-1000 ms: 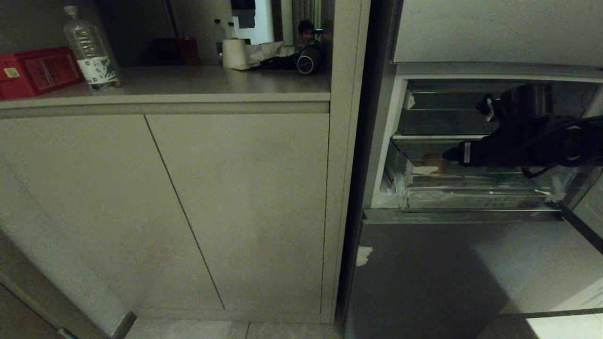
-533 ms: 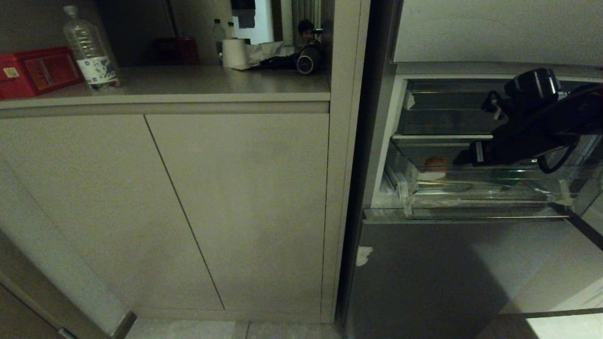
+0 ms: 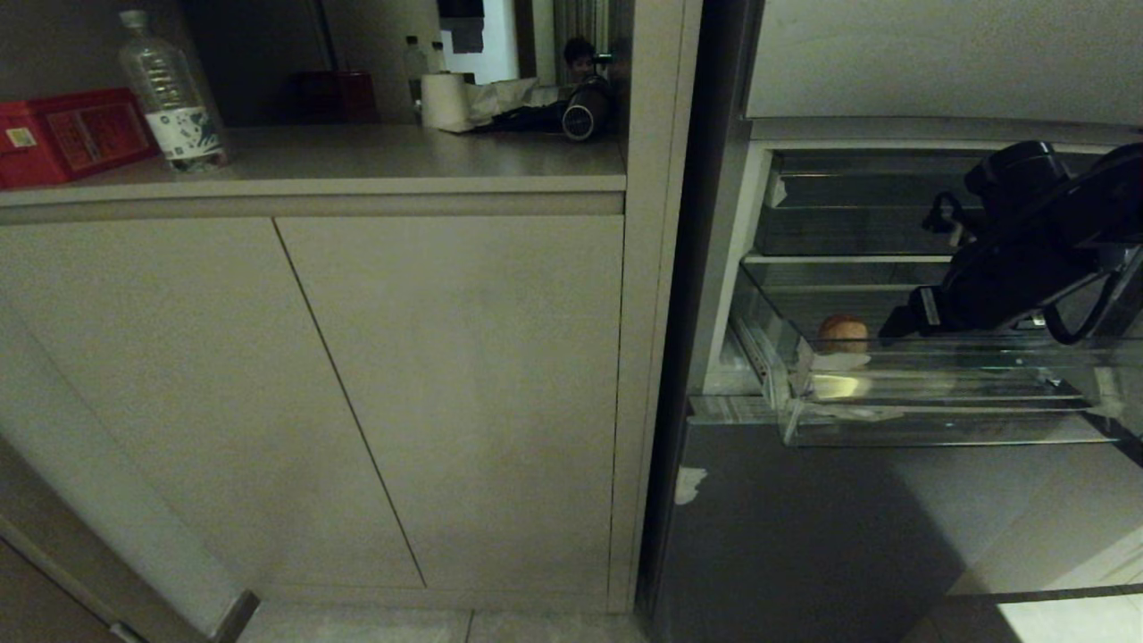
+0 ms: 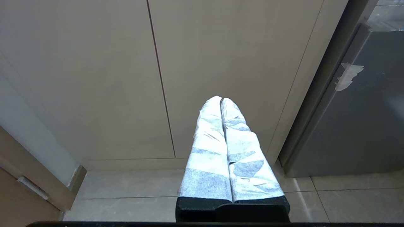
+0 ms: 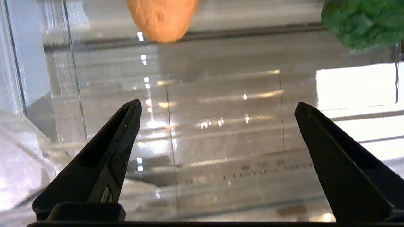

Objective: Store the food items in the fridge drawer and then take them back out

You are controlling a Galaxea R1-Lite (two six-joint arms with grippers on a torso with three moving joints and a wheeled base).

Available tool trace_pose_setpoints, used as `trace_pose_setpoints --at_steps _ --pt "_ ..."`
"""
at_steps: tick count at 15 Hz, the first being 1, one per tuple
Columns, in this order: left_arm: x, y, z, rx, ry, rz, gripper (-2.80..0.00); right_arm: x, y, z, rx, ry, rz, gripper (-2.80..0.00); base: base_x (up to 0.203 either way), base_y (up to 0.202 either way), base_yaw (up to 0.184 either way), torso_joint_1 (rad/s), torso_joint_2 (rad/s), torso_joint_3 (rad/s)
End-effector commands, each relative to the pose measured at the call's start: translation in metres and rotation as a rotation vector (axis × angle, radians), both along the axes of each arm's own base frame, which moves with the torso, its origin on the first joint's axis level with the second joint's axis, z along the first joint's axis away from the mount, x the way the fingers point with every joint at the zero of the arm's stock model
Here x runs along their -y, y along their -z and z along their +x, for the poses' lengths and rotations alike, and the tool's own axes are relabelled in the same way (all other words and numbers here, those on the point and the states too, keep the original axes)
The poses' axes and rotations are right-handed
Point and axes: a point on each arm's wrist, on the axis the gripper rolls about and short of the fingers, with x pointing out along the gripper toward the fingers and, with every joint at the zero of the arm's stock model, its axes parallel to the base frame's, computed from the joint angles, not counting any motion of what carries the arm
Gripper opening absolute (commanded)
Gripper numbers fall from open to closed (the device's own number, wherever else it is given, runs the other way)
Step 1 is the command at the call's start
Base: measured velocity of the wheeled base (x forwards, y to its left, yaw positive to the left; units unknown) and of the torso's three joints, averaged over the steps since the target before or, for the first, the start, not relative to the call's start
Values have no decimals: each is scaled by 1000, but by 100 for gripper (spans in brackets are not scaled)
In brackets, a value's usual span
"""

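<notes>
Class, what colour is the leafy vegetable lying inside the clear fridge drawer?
Green; the leafy vegetable shows best in the right wrist view, inside the fridge drawer.

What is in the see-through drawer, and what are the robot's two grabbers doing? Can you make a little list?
drawer: fridge drawer pulled out
inside: orange food item; green leafy food item
right gripper: open, empty, over the drawer floor, touching neither food
left gripper: shut, empty, facing the cabinet doors
counter: water bottle, red box

Drawer floor seemingly clear before potato, greens.
</notes>
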Motion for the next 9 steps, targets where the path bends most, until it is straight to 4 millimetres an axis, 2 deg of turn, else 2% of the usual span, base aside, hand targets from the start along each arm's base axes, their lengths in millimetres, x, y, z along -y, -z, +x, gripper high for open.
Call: trace_pose_setpoints --at_steps 1,9 --pt "0 0 0 -2 -1 0 -280 3 -4 -8 -22 9 1 0 0 0 0 0 0 0" --pt "0 0 0 -1 -1 0 -280 5 -6 -40 -96 -15 49 0 0 0 0 0 0 0"
